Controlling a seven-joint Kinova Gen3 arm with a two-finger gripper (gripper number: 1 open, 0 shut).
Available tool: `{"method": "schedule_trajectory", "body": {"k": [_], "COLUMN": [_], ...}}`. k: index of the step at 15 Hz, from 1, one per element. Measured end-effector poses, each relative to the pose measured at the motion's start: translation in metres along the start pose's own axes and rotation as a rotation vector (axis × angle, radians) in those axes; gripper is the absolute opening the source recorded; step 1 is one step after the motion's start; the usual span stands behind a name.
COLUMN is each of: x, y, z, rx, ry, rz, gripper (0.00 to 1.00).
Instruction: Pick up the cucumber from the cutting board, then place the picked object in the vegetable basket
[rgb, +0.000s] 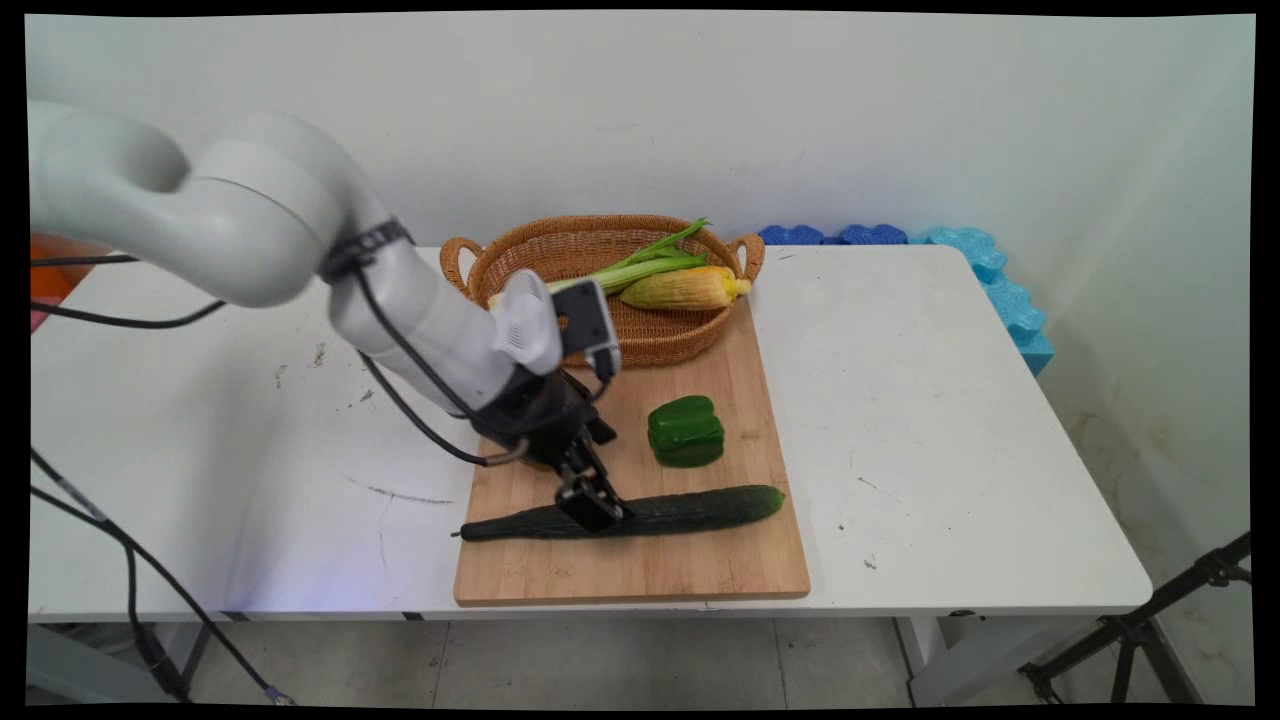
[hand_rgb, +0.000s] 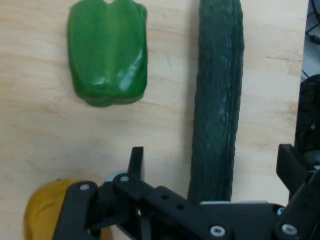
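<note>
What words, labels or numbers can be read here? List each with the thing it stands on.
None can be read.
Cutting board: faint marks near its front left corner, too small to read.
Cucumber, green pepper, corn cob, basket and gripper: no text visible.

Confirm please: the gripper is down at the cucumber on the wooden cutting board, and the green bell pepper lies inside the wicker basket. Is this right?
Not quite. The main view shows the green bell pepper on the cutting board, not in the wicker basket, which holds a corn cob. The gripper is indeed down at the cucumber.
</note>
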Motion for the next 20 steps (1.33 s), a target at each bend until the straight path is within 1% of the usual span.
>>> {"method": "schedule_trajectory", "body": {"k": [2,6,12,13,16,20], "x": [0.006,0.013,0.019,0.020,0.020,0.020], "y": [0.001,0.003,0.004,0.005,0.006,0.013], "z": [0.015,0.034,0.054,0.056,0.059,0.056], "rx": [-0.005,-0.010,-0.003,-0.003,-0.002,-0.011], "ry": [-0.022,-0.052,-0.079,-0.084,-0.096,-0.099], "rz": [0.009,0.025,0.051,0.055,0.067,0.083], "gripper": [1.00,1.00,1.00,0.00,0.00,0.00]}}
